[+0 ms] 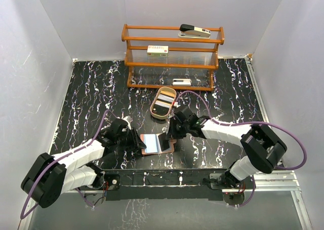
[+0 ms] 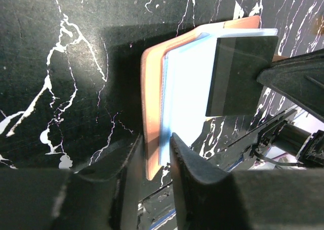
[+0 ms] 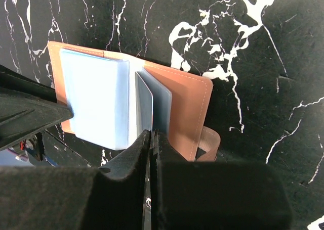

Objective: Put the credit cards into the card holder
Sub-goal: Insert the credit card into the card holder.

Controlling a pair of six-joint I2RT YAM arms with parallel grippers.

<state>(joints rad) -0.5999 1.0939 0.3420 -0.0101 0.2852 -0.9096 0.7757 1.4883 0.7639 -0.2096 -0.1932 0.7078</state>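
between the grippers the wallet [image 1: 150, 144] lay open. the right gripper [image 3: 151, 139] was clenched on a dark card [image 2: 240, 73], angling it toward a pocket; the left gripper [image 2: 157, 141] straddled the wallet's edge, probably steadying it, pinching or slack i could not tell.

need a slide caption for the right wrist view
Right gripper shut on a credit card held edge-on over the open brown card holder on marbled table
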